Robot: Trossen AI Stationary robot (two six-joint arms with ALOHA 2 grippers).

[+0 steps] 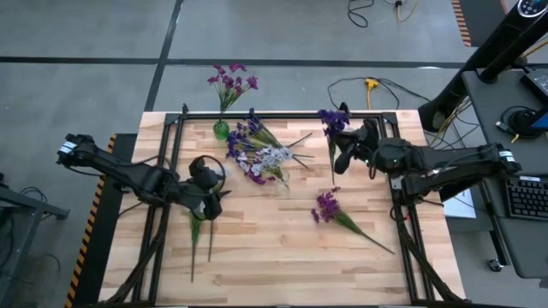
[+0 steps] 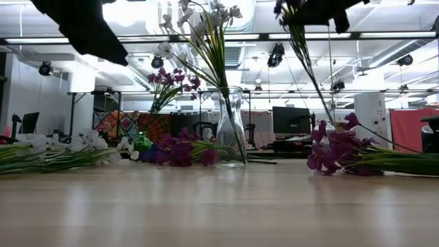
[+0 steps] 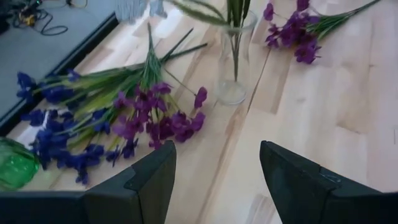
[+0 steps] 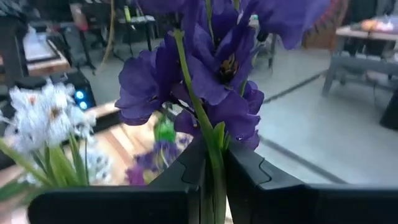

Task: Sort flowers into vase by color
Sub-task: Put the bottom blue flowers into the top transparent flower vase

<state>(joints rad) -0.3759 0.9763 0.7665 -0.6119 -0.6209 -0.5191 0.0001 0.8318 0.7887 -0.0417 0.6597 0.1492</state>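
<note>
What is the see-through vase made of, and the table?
The clear vase looks like glass: smooth and shiny, with the green stems showing through it, though clear plastic could look alike. The table looks like wood: pale planks joined side by side, with grain lines and a soft matte sheen.
</note>
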